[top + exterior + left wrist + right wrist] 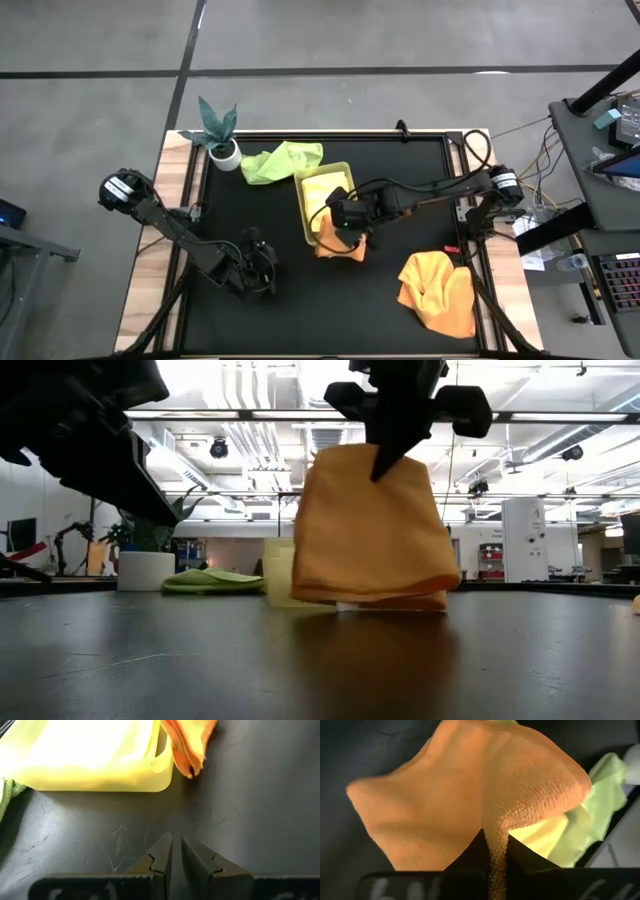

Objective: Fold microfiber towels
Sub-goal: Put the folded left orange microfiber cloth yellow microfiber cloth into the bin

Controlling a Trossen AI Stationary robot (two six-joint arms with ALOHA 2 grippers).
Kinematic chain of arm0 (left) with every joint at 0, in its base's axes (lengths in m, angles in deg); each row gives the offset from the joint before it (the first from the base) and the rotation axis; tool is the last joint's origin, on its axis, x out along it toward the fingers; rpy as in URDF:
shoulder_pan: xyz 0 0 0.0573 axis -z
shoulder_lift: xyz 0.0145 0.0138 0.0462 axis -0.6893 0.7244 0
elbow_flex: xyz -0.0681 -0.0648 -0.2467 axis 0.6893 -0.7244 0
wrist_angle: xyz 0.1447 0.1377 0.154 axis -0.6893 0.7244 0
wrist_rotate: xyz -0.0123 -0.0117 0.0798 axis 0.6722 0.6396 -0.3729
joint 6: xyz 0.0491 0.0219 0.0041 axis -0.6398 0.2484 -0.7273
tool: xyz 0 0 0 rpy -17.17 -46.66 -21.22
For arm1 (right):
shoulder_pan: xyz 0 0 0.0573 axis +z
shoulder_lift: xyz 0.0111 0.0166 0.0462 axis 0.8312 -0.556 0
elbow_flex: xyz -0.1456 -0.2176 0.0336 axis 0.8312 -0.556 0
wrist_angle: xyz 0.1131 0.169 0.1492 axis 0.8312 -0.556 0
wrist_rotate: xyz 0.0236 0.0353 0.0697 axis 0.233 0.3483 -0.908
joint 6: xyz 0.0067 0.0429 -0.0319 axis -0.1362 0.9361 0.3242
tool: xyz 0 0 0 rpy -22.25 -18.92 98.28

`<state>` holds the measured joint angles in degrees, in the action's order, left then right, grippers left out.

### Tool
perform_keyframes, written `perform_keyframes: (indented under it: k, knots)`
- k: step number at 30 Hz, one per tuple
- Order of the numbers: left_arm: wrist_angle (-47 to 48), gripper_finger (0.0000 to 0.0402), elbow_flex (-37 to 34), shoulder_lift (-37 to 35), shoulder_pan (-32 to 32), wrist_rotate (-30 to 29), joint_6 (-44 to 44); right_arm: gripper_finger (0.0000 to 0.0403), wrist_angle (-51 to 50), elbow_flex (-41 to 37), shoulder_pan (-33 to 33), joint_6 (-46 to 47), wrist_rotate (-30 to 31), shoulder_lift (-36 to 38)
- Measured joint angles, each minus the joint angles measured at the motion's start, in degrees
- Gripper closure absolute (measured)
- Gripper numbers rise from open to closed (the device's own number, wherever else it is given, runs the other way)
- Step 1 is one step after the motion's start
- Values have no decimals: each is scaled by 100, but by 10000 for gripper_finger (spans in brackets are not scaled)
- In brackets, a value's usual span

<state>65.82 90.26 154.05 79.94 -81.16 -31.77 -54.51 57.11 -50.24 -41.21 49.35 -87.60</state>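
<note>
Orange cloth hung from the right claw (pixel 345 222), pinched by a bunched top edge between the two dark fingers (pixel 470 857) and draping down in a folded curtain whose lower edge met the black worktop (pixel 300 320) just beside the yellow-green tray (pixel 322 180). From table height that orange towel (pixel 372 530) looked doubled, its bottom layers resting on the mat. The right arm reached across from the worktop's right side to the middle.

Inside the tray lay pale yellow cloth (pixel 318 195), though how many pieces could not be told. The light green towel (pixel 280 160) lay crumpled near the far edge, touching the tray's far corner and just beside a small white pot with a green plant (pixel 222 140). A second orange towel (pixel 438 290) sat in a loose heap near the front right of the worktop, well apart from the held one.

The left claw (pixel 258 272) hovered low over bare mat at the front left, its fingers (pixel 157 857) pressed nearly together with only a thin slit between them and nothing in their grip. It pointed toward the tray's near wall and the hanging orange corner
</note>
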Motion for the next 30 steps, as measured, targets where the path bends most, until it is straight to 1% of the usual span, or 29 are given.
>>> perform_keyframes:
  k: [7,12,18,23,27,30]
  knots:
    - [-9,375,0,0,-42,-416,-300,390,85,0,-330,-847,16,151]
    - [-31,375,0,0,-128,-735,-638,390,265,0,-545,-1563,263,146]
    - [-33,375,-2,0,-264,-864,-987,390,749,0,-830,-1996,343,115]
    - [-14,375,-2,0,-395,-864,-1044,390,892,0,-1087,-2068,282,112]
    - [-14,375,-2,0,-455,-862,-1044,390,978,-28,-1249,-1951,-160,105]
    - [-14,375,-2,0,-455,-861,-1044,390,1039,-38,-1281,-1945,-193,-5]
